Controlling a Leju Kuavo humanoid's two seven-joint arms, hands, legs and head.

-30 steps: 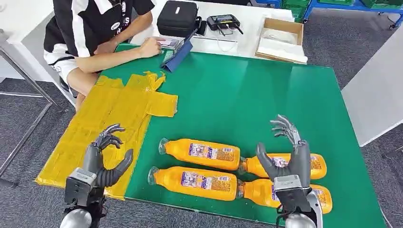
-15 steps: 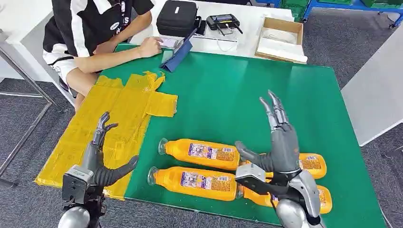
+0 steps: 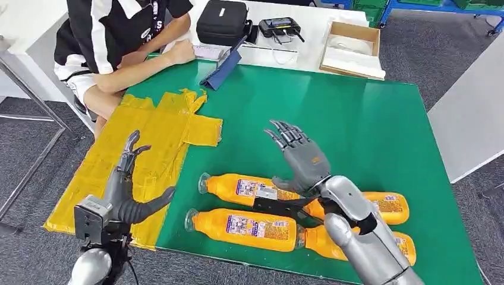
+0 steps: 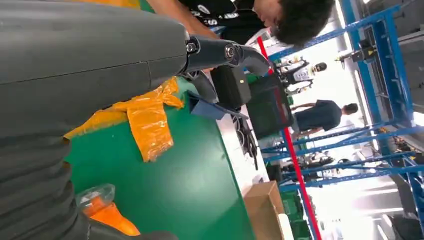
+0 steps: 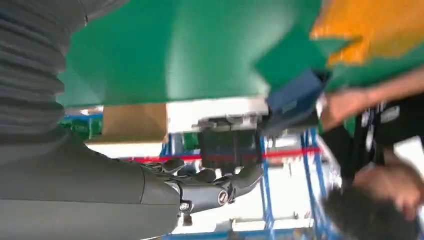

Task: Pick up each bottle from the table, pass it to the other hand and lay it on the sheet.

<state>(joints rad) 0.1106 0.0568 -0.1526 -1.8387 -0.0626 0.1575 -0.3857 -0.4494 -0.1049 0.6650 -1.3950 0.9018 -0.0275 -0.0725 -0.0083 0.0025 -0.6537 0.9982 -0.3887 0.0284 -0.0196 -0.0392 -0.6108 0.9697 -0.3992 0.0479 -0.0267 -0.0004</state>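
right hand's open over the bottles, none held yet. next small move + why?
Probably lower the right hand onto the far-left bottle and close on it. The hand hovers open right above that bottle, the sheet holds no bottle, and the left hand waits open beside it for the pass.

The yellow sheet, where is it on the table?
In the head view, the yellow sheet covers the green table's left side, under the robot's open left hand, with the orange bottles lying just to its right.
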